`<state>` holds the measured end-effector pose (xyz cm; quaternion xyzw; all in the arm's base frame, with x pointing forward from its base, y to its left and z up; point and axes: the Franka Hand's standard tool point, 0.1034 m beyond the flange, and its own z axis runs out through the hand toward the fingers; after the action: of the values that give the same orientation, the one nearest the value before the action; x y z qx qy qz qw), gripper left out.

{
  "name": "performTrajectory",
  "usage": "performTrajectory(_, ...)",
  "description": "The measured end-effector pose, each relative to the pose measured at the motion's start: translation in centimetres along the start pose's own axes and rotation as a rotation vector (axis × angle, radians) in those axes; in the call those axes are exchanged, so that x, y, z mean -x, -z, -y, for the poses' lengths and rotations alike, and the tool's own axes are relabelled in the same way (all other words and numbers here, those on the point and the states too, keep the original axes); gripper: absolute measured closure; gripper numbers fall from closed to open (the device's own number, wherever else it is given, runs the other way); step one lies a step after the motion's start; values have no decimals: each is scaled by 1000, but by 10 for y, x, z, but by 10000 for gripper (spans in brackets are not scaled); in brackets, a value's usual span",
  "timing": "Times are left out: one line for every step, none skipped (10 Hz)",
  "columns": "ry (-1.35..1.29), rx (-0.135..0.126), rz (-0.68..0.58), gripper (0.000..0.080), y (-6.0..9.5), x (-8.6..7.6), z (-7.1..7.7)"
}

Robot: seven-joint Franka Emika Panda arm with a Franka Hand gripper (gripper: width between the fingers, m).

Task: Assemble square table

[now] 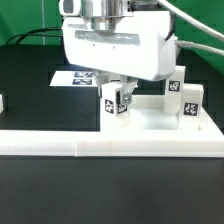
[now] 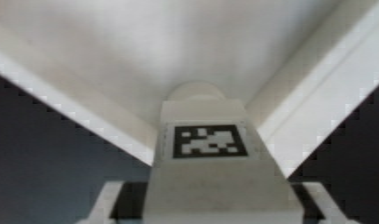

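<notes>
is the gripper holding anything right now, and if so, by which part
The gripper has its fingers around the upper end of a white tagged leg standing upright on the tabletop panel; whether the grip is firm cannot be told.

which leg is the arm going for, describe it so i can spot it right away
Find the big white gripper hanging over the flat white tabletop panel. Directly beneath it stands a short white tagged leg, between the fingers. The other legs stand free toward the exterior view's right.
</notes>
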<state>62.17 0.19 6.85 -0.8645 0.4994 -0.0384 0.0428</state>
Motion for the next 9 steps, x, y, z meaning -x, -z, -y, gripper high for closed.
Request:
performTrajectory(-239, 8, -12, 511, 0, 2, 1)
performTrajectory(-441, 9, -21, 511, 0, 3, 1)
performTrajectory(-664, 4, -26, 511, 0, 4, 2)
performTrajectory(-766, -3, -14, 509, -1, 4, 2)
performTrajectory(-794, -4, -14, 509, -1, 3, 1)
performTrajectory(-773, -3, -14, 437, -1, 3, 1)
performTrajectory(-702, -7, -19, 437, -1, 3, 1)
performTrajectory(-501, -32, -49, 244, -2, -1, 0)
performTrajectory(-316, -32, -56, 244, -4, 1, 0)
